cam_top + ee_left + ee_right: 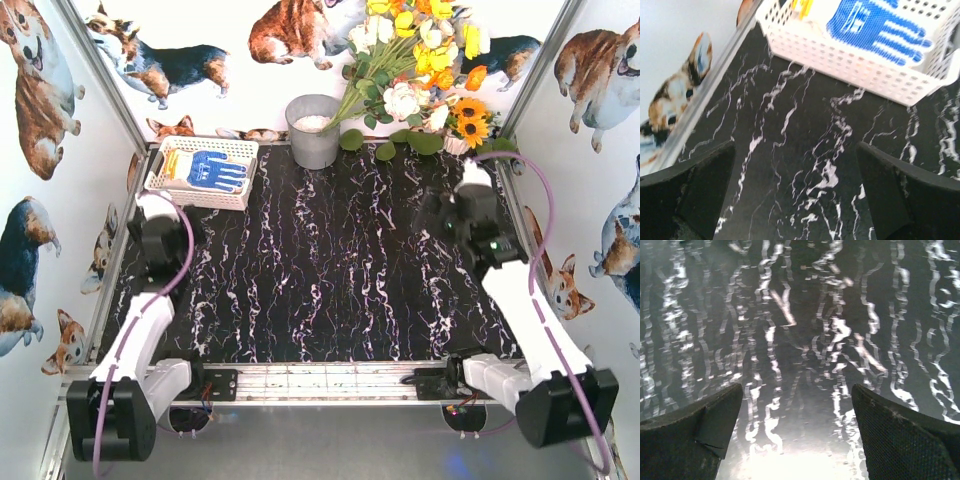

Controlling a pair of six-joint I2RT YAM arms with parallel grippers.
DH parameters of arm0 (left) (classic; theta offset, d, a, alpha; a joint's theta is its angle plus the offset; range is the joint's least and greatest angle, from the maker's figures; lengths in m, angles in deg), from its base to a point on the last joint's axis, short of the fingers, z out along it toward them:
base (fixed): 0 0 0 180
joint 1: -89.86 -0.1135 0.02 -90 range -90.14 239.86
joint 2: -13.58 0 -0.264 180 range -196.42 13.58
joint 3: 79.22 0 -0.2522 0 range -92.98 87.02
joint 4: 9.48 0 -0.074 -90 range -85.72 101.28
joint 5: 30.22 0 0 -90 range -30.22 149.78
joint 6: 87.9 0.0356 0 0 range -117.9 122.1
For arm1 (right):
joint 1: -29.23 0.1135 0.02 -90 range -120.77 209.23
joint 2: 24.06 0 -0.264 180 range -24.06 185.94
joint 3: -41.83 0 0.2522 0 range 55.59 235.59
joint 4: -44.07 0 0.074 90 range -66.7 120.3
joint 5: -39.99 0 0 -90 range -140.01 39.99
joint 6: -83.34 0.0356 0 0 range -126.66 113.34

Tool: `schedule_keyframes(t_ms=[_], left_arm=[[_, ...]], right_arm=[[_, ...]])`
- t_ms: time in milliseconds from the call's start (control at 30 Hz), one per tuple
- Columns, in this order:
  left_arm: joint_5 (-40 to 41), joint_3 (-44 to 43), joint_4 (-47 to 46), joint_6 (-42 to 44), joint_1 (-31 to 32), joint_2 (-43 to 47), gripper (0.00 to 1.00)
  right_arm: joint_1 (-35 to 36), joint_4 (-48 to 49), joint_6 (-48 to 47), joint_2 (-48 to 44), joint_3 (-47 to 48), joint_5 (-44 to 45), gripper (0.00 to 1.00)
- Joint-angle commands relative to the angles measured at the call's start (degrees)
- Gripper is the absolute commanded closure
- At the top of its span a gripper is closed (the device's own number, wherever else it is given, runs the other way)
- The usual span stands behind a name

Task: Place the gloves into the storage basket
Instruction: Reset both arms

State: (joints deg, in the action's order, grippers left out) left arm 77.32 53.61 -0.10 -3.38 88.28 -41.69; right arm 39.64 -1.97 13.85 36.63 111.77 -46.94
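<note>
The white lattice storage basket [238, 150] sits at the table's far left corner. Gloves lie in it: one with a blue palm side [216, 170] on top, and a white cuff with yellow trim [172, 160]. In the left wrist view the basket [860, 75] and the blue glove [875, 25] lie just ahead of my left gripper [795, 185], which is open over bare marble. My left gripper [152, 208] hovers just in front of the basket. My right gripper [436, 212] is at the right side, and in its wrist view it [797, 420] is open with only tabletop between the fingers.
A grey metal bucket [314, 130] stands at the back centre, with a bunch of artificial flowers [420, 70] to its right. Corgi-print walls close in the left, back and right sides. A metal rail [320, 380] runs along the near edge.
</note>
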Motion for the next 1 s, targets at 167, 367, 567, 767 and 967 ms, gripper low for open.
schedule_keyframes(t_ms=[167,367,567,767,967], left_arm=[[3.1,14.38,-22.47,0.28,0.05,2.76,0.0],[-3.81,20.1,-32.04,-0.66,1.76,-1.66,0.0],[-4.08,21.27,-51.7,1.4,4.33,-18.71,0.0],[-7.5,12.27,-41.3,7.44,5.44,-25.16,0.0],[-3.63,15.66,-57.27,7.24,3.24,-33.39,0.01]], right_arm=[[-3.21,34.72,-14.56,-6.52,-24.64,14.07,0.0],[-3.3,46.41,-16.07,-8.86,-36.54,16.43,0.0],[-3.38,68.97,-16.95,0.03,-43.64,13.35,0.0],[-3.63,75.77,-22.66,15.01,-38.98,9.32,0.0],[-6.49,75.77,-21.68,20.9,-36.6,2.86,0.0]])
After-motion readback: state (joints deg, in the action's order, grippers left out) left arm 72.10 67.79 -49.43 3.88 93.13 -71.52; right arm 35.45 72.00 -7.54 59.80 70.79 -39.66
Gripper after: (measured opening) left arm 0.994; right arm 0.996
